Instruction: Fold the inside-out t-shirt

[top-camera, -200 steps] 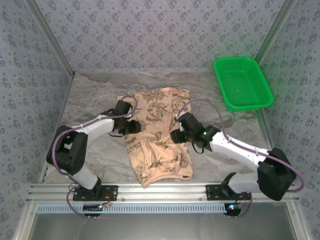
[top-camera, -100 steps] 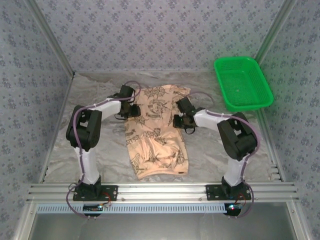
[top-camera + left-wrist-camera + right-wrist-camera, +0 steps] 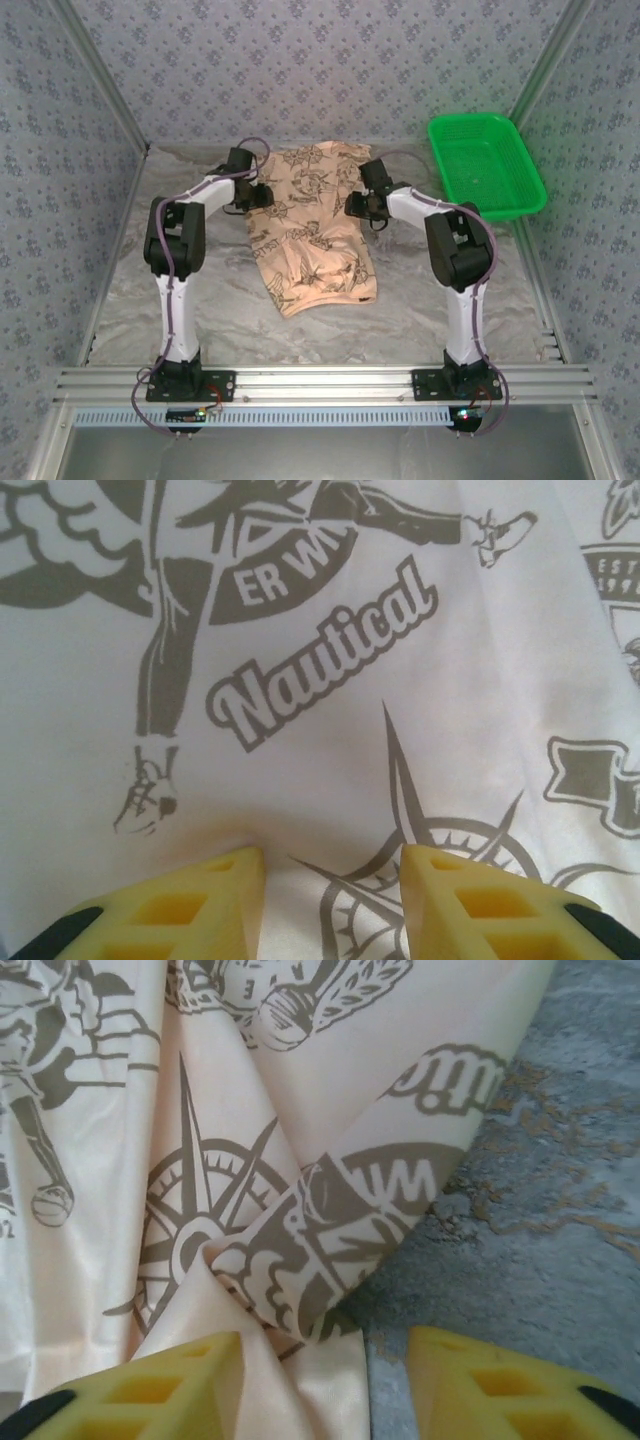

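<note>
The t-shirt [image 3: 315, 235], peach with dark compass and winged prints, lies rumpled lengthwise in the middle of the table, collar end toward the far wall. My left gripper [image 3: 262, 195] sits on its far left edge. In the left wrist view its yellow fingers [image 3: 215, 905] stand apart over the flat printed cloth [image 3: 300, 610], so the left gripper [image 3: 333, 885] is part open. My right gripper [image 3: 352, 207] is at the shirt's far right edge. Close up, the right gripper [image 3: 322, 1360] is part open over the cloth's folded edge [image 3: 220, 1110], bare table beside its right finger.
A green plastic basket [image 3: 478, 118] stands at the far right corner. The grey marbled table [image 3: 200, 290] is walled by patterned panels on three sides, with a metal rail along the near edge. Both arms are stretched far out.
The t-shirt has slid toward the far wall as both arms stretched forward. The right gripper closed on the cloth edge a few seconds ago and is now part open.
</note>
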